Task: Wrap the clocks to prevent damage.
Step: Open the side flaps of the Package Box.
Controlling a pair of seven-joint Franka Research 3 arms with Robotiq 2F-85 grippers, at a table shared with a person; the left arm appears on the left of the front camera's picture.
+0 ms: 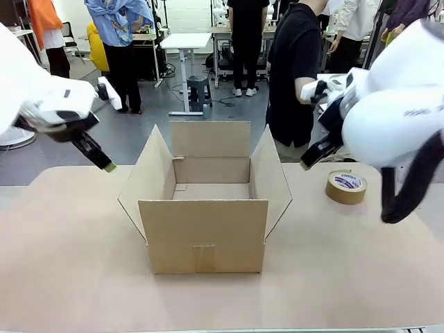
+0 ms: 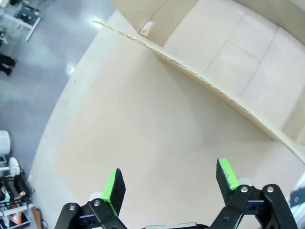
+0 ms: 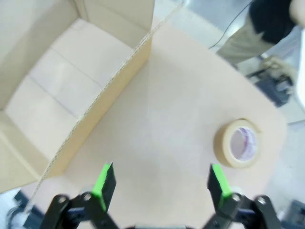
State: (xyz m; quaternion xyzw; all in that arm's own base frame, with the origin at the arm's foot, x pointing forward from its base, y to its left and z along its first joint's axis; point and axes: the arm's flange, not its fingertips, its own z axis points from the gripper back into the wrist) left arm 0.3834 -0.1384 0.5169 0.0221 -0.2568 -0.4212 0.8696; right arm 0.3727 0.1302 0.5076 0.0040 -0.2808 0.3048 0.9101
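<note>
**Box open, both hands free, wrapping not yet begun**

In the front view the cardboard box (image 1: 205, 229) sits at the centre of the frame on the table (image 1: 69, 270), all four flaps up and its floor bare. My left gripper (image 1: 105, 164) hangs at the left of the frame, above the table and clear of the box's left flap. Its wrist view shows the green pads (image 2: 114, 187) spread wide with nothing between them. My right gripper (image 1: 305, 165) hangs just off the right flap, its jaws equally wide and empty. The tape roll (image 1: 346, 186) lies flat at the right of the frame, near the right gripper but apart from it. A person (image 1: 295, 69) stands at the top of the frame, beyond the far edge of the table.

Where the clocks are I cannot tell, and I can pick out no wrapping material either. I judge this to be the very start, with nothing wrapped and nothing packed.

The next move calls for a clock and some padding within reach, perhaps from the person. Until then I would keep both arms high and off the flaps, since a nudge could shove the light box across the table.
</note>
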